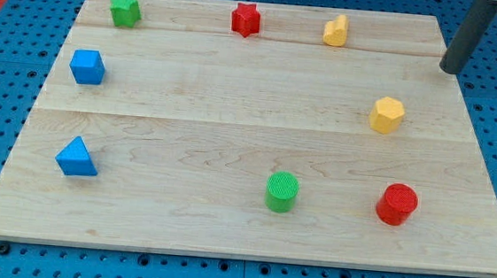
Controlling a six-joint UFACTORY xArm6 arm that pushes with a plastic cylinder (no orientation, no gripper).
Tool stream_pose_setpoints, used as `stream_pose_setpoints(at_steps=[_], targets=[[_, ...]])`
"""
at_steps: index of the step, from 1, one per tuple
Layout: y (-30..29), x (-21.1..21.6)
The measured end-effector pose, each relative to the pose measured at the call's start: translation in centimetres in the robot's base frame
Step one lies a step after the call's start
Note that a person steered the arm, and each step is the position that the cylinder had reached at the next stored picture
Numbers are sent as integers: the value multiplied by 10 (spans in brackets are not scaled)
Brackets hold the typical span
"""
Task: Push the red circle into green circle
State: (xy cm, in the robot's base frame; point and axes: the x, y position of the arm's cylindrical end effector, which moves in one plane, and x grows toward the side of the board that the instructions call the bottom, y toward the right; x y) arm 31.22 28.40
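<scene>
The rod carries no pincer, so there is no grasp to judge, and my tip (450, 70) rests at the far right edge of the wooden surface (234, 102), well apart from the ribbed red circle (396, 204), which lies nearer and slightly left of it, with the ribbed green circle (282, 191) to that block's left.

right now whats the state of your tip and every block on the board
my tip: at the board's right edge, touching no block
red circle: upright, apart from green circle
green circle: upright, untouched
yellow hexagon: alone
red star: top edge
blue cube: left side
blue triangle: left side
</scene>
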Motion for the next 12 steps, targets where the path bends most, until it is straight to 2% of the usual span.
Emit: stream_pose_setpoints(at_steps=[2,3,4,5,7,8,9,10,11,12], targets=[[0,-4],[-5,-23],[-34,-31],[-32,2],[-24,19],[5,78],[36,162],[10,212],[-39,232],[-62,242]])
